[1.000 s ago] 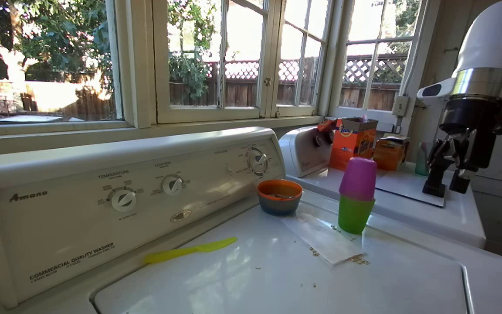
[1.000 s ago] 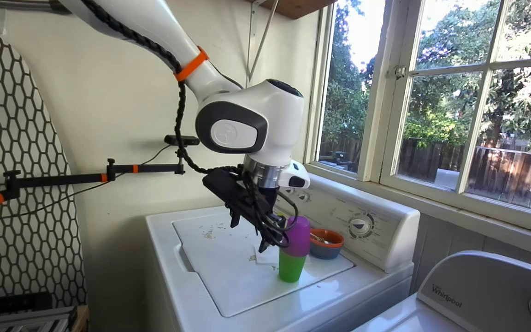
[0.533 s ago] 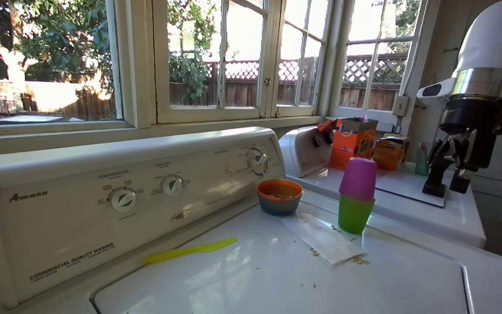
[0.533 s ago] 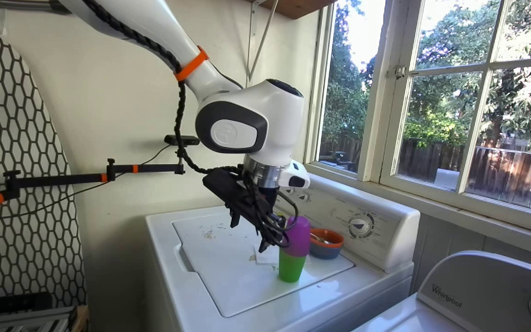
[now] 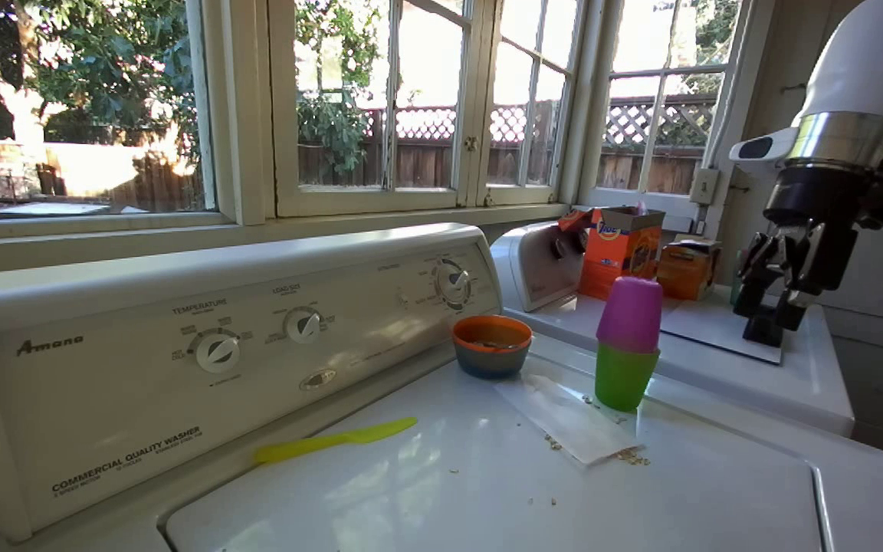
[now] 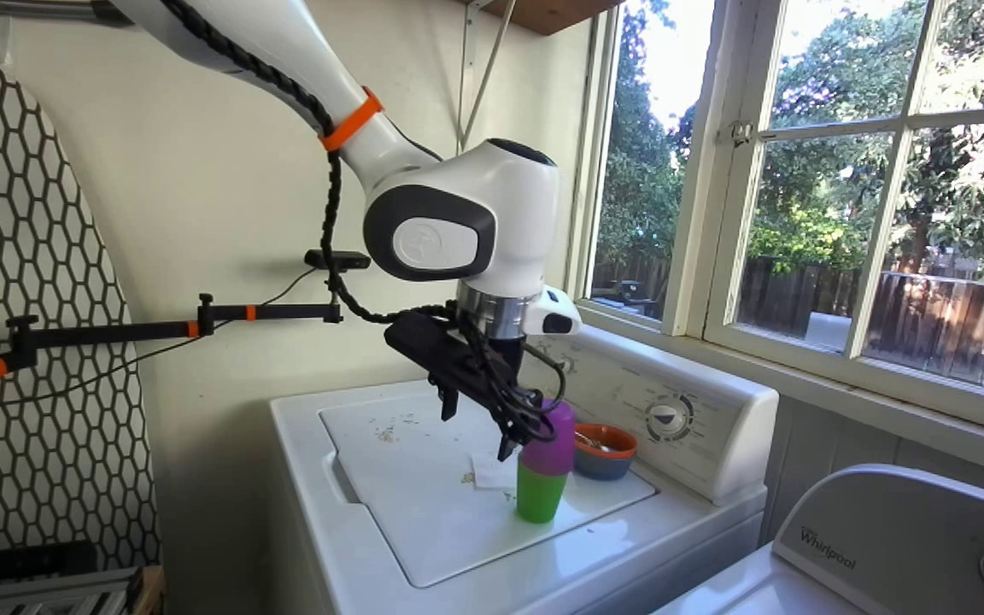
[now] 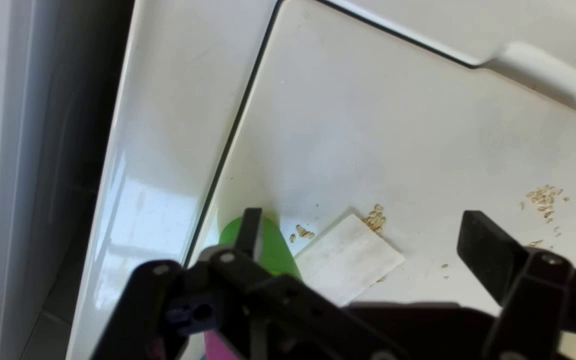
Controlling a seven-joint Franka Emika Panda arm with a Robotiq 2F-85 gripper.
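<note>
My black gripper (image 6: 478, 431) hung empty, jaws wide apart, near an upturned purple plastic cup (image 5: 630, 314) on an upright green plastic cup (image 5: 625, 379) atop the flat white washer lid (image 5: 702, 494); brushing them sideways could have toppled both.

My arm (image 6: 513, 213) is white: orange strap (image 6: 353, 120), braided black cable (image 6: 332, 181), silver wrist collar (image 6: 494, 316). My fingers (image 7: 490, 255) are black.

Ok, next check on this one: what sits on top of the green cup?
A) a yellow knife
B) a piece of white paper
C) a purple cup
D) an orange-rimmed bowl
C: in both exterior views the purple cup sits on the green cup, its narrow end up.
</note>
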